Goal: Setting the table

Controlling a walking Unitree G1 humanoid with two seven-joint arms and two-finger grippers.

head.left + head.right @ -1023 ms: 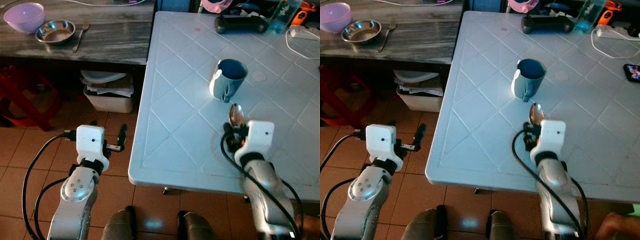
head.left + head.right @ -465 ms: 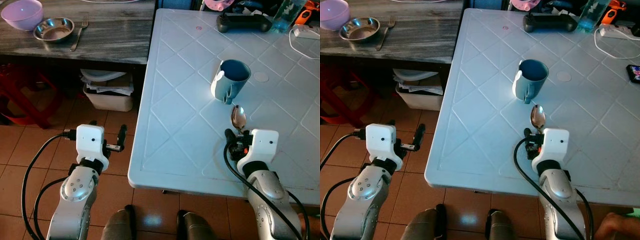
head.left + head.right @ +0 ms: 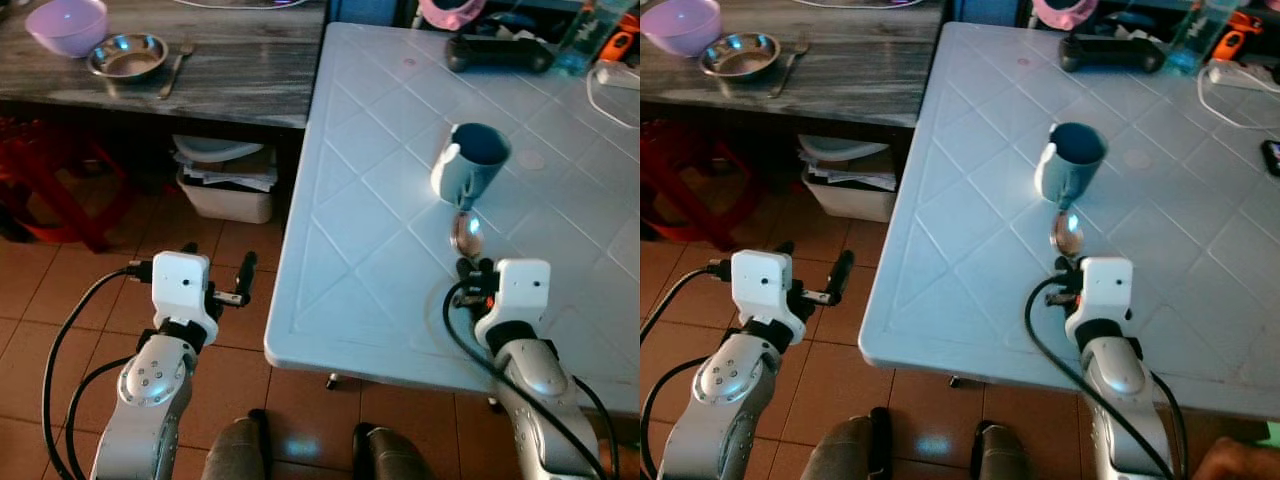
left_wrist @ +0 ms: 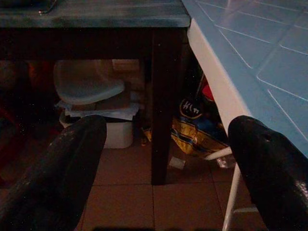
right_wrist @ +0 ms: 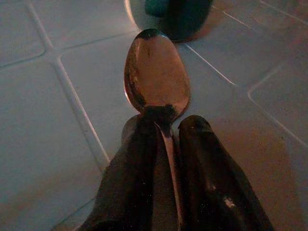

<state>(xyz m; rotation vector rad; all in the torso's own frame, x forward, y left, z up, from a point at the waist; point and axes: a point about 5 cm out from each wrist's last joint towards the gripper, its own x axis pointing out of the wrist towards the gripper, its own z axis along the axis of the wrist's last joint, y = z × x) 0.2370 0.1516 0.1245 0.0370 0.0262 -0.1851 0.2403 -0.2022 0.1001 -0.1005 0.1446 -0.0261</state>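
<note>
The right gripper (image 3: 470,270) sits low over the white table (image 3: 370,180) in the lower right of the left eye view, its jaws closed tight on the handle of a spoon (image 3: 467,235). The spoon's bowl sticks out past the fingertips (image 5: 192,127) and points toward the blue mug (image 3: 468,166), which stands upright just beyond it, right of centre in the frame. In the right wrist view the spoon (image 5: 156,77) bowl lies close above the tabletop with the dark base of the mug (image 5: 175,17) just past its tip; whether they touch cannot be told.

The left gripper (image 3: 243,280) hangs off the table's edge at lower left, over the tiled floor (image 3: 60,300), jaws wide open and holding nothing. The left wrist view looks under the dark table to a white bin (image 4: 96,106) with papers.

At the upper left of the frame a dark wooden table (image 3: 230,70) carries a purple bowl (image 3: 66,24), a metal bowl (image 3: 126,54) and a fork (image 3: 176,66). At the far end of the white table lie a black game controller (image 3: 498,55) and a white cable (image 3: 610,95).
</note>
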